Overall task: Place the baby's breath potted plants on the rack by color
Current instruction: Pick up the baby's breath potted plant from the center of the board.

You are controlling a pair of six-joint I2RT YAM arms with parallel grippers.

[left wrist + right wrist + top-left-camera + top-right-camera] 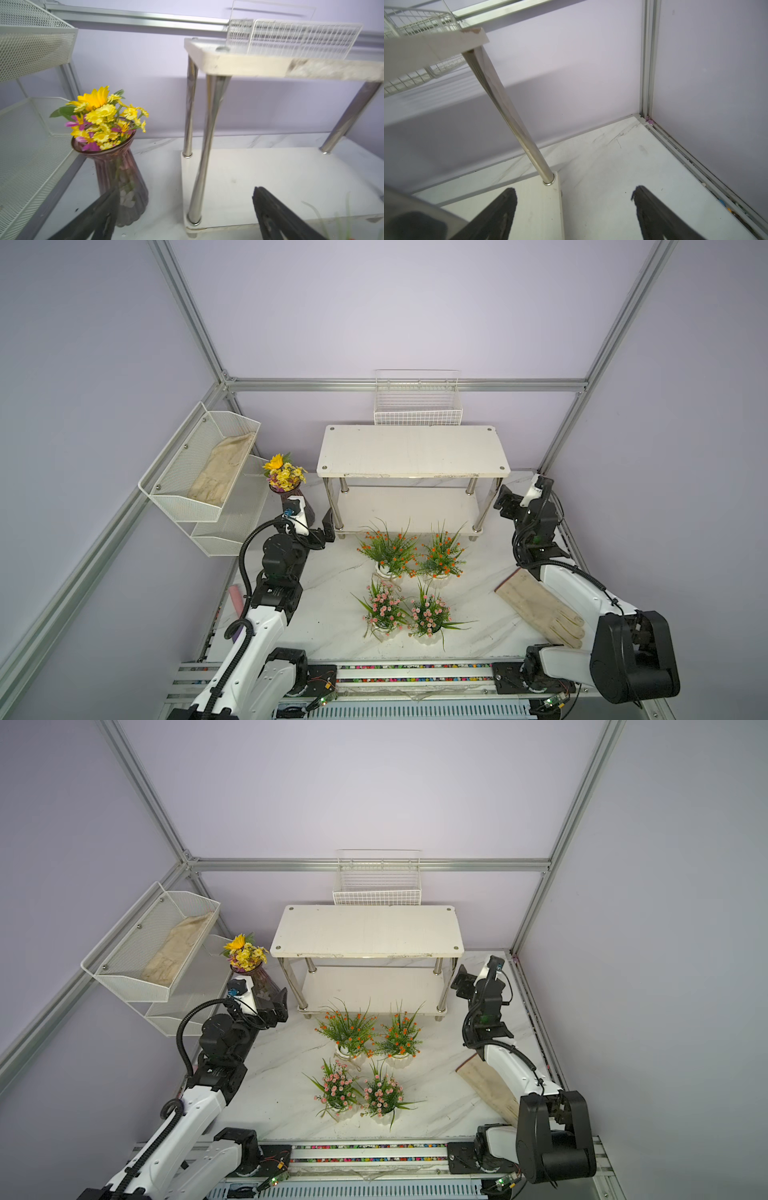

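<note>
Plants: all four baby's breath potted plants (347,1029) stand upright on the table (320,614) in front of the rack (413,452), and none is on either shelf. They form a two-by-two group. One orange plant (388,551) and a second orange plant (442,553) sit side by side nearest the rack, their leaf tips reaching the lower shelf's front edge. One pink plant (384,608) and a second pink plant (430,614) sit side by side nearer the robot. Neighbouring foliage overlaps.

Left gripper (186,190): raised well above the table at the rack's left end, between the rack's front leg and the dark glass vase (119,176) of yellow flowers. Fingers spread wide, grasping nothing.

Right gripper (573,189): raised well above the table at the rack's right end, over the corner of the lower shelf, just beside the metal leg. Fingers spread wide, grasping nothing.

Other items: a glove (540,610) lies flat on the table under the right arm. A second glove (222,472) lies in the upper mesh wall basket (174,472). A wire grid basket (417,408) hangs on the back wall behind the rack.
</note>
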